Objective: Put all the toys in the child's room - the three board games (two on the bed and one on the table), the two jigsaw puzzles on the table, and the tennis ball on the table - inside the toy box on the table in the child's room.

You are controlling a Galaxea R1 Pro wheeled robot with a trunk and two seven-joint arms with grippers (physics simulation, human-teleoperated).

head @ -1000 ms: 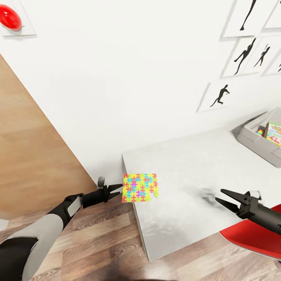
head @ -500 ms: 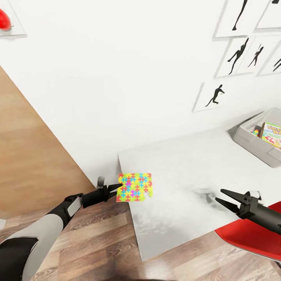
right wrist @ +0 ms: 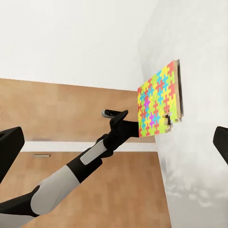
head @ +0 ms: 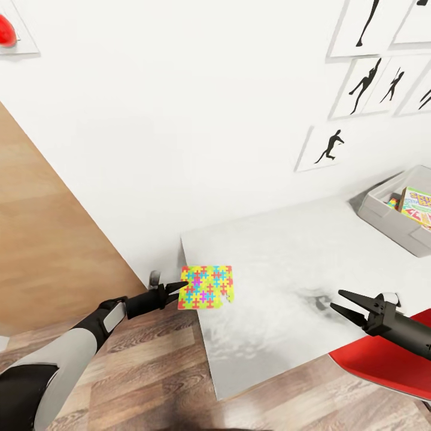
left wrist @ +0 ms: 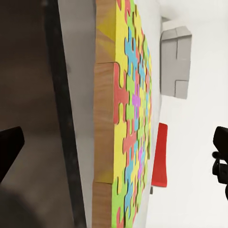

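Note:
One jigsaw puzzle lies flat on the table at its left end, slightly over the edge. My left gripper is open, level with that edge, its fingertips straddling the puzzle's near side. The left wrist view has the puzzle edge-on between the two spread fingers. My right gripper hangs open and empty over the table's front right part. The toy box stands at the far right of the table, with a green-yellow-red board game inside it. The right wrist view takes in the puzzle and my left arm.
A red chair sits under my right arm at the table's front. A wooden panel leans along the wall at the left. Black silhouette pictures hang above the table. Wood-plank floor lies below my left arm.
The head view has shifted, so the table and puzzle sit a little further left. My left fingertips now reach the puzzle's edge. The right gripper holds the same pose.

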